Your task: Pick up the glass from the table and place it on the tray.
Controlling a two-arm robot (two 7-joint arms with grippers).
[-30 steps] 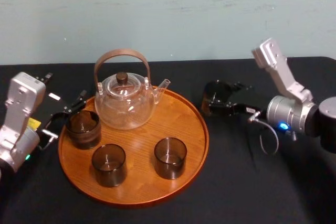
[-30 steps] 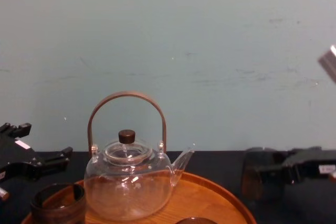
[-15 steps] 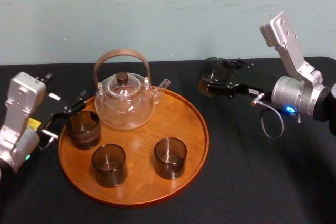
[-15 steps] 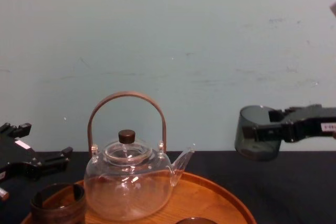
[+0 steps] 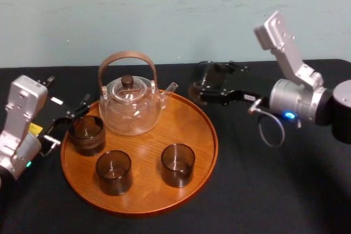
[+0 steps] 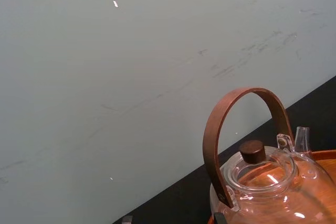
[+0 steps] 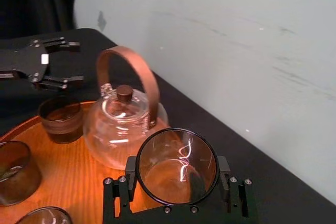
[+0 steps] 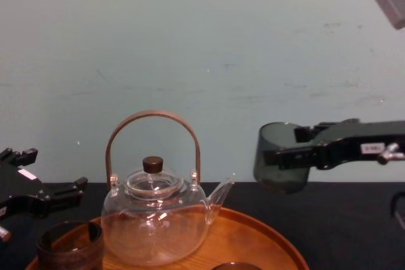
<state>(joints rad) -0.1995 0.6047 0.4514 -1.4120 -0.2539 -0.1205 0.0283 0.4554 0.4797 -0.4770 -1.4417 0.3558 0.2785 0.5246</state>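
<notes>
tray (image 8: pixel 253 245) front cut by chest view edge; teapot (image 6: pixel 273 182) base cut, left wrist view

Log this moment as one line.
phase: carry | right end effector: shut on glass, aloft by far right rim of tray | left end effector: open, parked at tray's left

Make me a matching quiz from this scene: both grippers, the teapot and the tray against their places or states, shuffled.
1. right gripper
2. teapot
3. left gripper
4. tray

A. open, at the tray's left edge
B. on the black table
C. shut on a glass in the air
D. standing on the tray's far side

Pairs: 1-C, 2-D, 3-A, 4-B
</notes>
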